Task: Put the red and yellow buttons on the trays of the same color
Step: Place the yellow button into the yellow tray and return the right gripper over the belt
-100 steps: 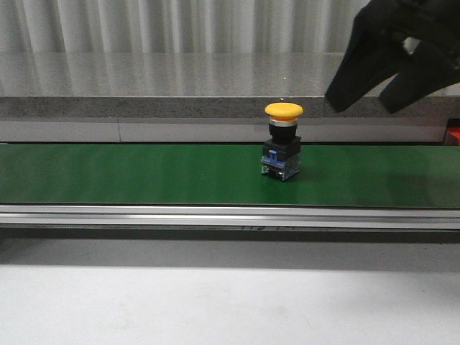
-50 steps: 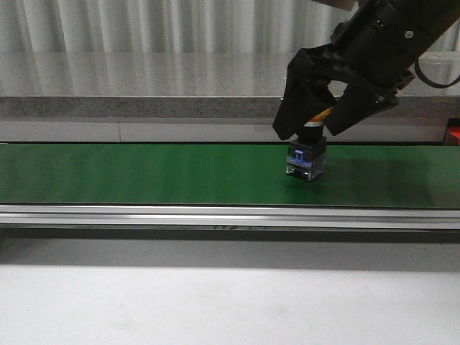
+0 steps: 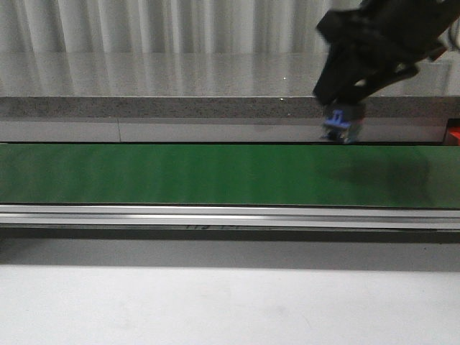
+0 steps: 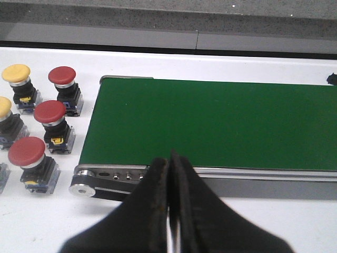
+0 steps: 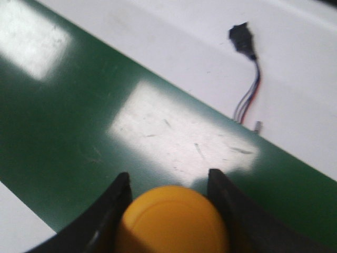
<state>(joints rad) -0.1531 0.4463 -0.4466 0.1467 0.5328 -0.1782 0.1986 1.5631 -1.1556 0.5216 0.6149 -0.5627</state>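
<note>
Front view showed the right arm's black end effector (image 3: 343, 97) raised above the far edge of the long green conveyor belt (image 3: 180, 175), pinching the yellow mushroom-head push button with a black and blue base (image 3: 339, 123). Only the blue base of the button showed below the dark fingers, and it hung clear of the belt, with a faint shadow on the green surface beneath. A grey stone ledge (image 3: 144, 86) ran behind the belt, and the belt's silver aluminium side rail (image 3: 215, 215) ran along its near edge.

Right wrist view looked down on the button's round yellow cap (image 5: 171, 221), held between the two black fingers (image 5: 113, 211), one on each side and touching it. Beneath lay the green belt with bright glare patches, and beyond it the white table (image 5: 184, 47) carried a small black connector with thin coloured wires (image 5: 245, 68).

Left wrist view showed the left end effector (image 4: 169, 174) with its black fingers pressed together and holding nothing, hovering near the belt's end roller. Beside that end of the belt, on the white table, stood a group of spare push buttons: three red-capped ones (image 4: 50, 113) and two yellow-capped ones (image 4: 16, 74), all upright.
</note>
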